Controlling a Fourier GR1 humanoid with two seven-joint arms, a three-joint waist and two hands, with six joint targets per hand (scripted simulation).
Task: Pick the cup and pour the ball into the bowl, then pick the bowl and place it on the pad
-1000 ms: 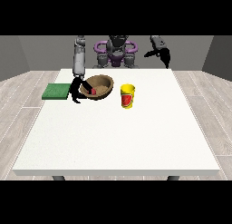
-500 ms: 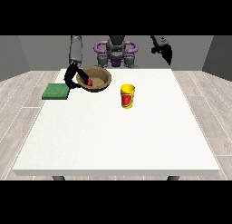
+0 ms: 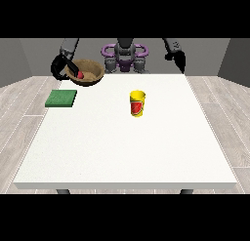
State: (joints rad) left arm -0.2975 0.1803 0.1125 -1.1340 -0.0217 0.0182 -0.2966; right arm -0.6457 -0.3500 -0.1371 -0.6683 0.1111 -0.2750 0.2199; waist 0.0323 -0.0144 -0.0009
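A brown bowl (image 3: 92, 69) with a red ball (image 3: 80, 75) inside hangs in the air above the table's far left part. The hand at the view's left (image 3: 62, 68) grips the bowl's left rim. The green pad (image 3: 61, 98) lies flat on the table, below and a little left of the bowl. A yellow cup (image 3: 137, 103) with a red mark stands upright near the table's middle, with no hand near it. The hand at the view's right (image 3: 178, 58) is raised beside the robot's body, away from everything.
The white table (image 3: 127, 147) stretches wide towards the camera. The robot's torso (image 3: 125, 57) stands behind the far edge.
The bowl with the ball has risen off the table, carried up and towards the left by the hand at the view's left. The cup and pad have stayed put.
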